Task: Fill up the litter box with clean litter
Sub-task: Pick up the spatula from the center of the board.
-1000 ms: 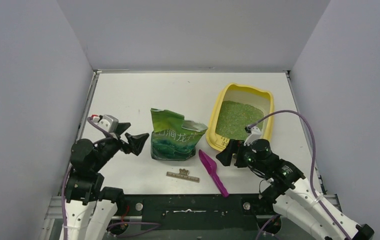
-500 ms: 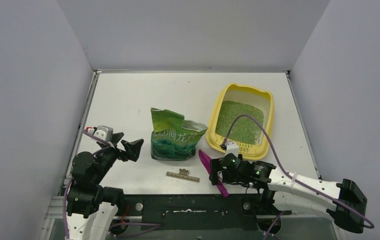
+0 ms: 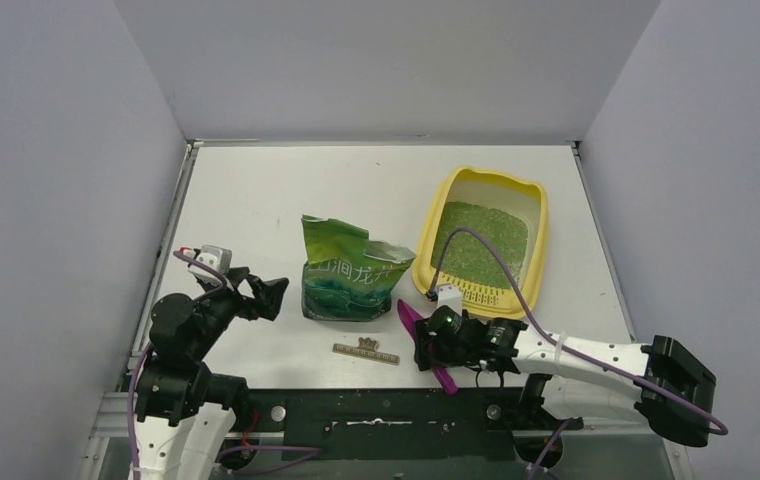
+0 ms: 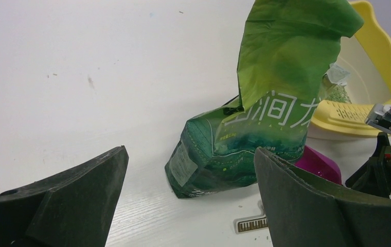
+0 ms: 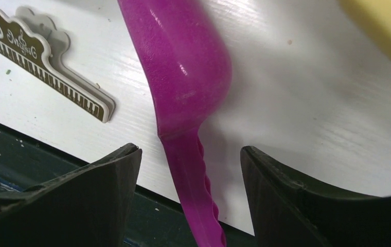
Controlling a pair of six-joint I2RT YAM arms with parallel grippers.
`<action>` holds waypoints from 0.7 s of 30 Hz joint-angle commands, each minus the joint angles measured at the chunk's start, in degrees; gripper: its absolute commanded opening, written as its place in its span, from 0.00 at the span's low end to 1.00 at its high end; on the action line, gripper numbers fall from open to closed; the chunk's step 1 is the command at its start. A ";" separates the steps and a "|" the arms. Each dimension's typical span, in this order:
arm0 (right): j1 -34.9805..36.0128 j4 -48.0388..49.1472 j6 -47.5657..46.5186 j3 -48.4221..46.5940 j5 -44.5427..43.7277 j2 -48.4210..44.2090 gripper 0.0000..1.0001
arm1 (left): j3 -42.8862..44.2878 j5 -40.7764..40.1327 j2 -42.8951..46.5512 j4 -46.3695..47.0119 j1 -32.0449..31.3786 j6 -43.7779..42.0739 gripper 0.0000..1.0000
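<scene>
Right wrist view: my right claw (image 5: 189,150), spread, is straddling the magenta scoop (image 5: 183,67) handle, axis running between my fingers (image 5: 106,195), at the counter's (image 3: 286,190) near edge; litter box (image 3: 538,215) sitting just beyond, rightward.

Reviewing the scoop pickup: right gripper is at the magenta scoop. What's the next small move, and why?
Probably close the right gripper on the handle of the magenta scoop. The jaws stand open on either side of the handle, gaps showing both sides, and the scoop lies on the table, ungripped.
</scene>
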State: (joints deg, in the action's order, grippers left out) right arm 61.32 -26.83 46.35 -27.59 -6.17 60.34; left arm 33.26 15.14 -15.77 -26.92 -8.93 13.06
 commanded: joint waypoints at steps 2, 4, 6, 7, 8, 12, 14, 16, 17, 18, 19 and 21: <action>2.51 3.40 -0.40 0.48 -0.30 1.96 0.61 | 1.81 -0.55 -2.06 2.48 -0.04 -0.34 0.92; 3.77 2.10 0.17 0.01 -2.17 2.81 0.60 | 1.90 -0.55 -2.54 2.48 0.01 -0.23 0.92; 5.29 0.24 1.14 -0.69 -5.02 3.41 0.59 | 1.98 -0.59 -2.80 2.37 -0.04 -0.30 0.92; 5.87 -0.81 1.69 -0.92 -6.39 3.46 0.57 | 2.13 -0.67 -2.86 2.19 -0.04 -0.39 0.92; 6.08 -1.73 2.28 -1.13 -8.00 3.61 0.55 | 2.20 -0.72 -2.88 1.95 -0.01 -0.52 0.92; 6.29 -2.25 2.11 -1.41 -9.61 3.78 0.50 | 2.34 -0.94 -2.49 1.46 -0.04 -1.01 0.92; 6.29 -1.61 1.40 -1.32 -9.18 4.02 0.46 | 2.26 -0.98 -2.22 1.58 0.01 -1.15 0.92; 6.33 -0.25 -0.51 -1.49 -7.42 3.54 0.39 | 2.36 0.44 -1.95 1.73 -0.04 -1.13 0.93; 6.34 1.19 -1.87 -1.43 -5.82 2.76 0.34 | 2.55 1.52 -1.64 1.96 -0.04 -1.26 0.92; 6.27 2.48 -3.06 -1.17 -3.85 1.81 0.25 | 2.51 2.69 -1.21 2.57 -0.04 -1.51 0.93; 6.21 2.85 -3.77 -1.32 -2.92 0.62 0.20 | 2.21 3.03 -0.73 3.23 -0.04 -1.50 0.93; 6.18 2.83 -4.37 -1.42 -1.66 -2.01 0.13 | 1.32 2.81 0.18 4.11 -0.04 -1.14 0.93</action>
State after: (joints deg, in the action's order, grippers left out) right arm 67.20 -27.90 44.95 -27.22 -9.96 63.31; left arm 33.26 15.94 -17.50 -26.81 -8.93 12.67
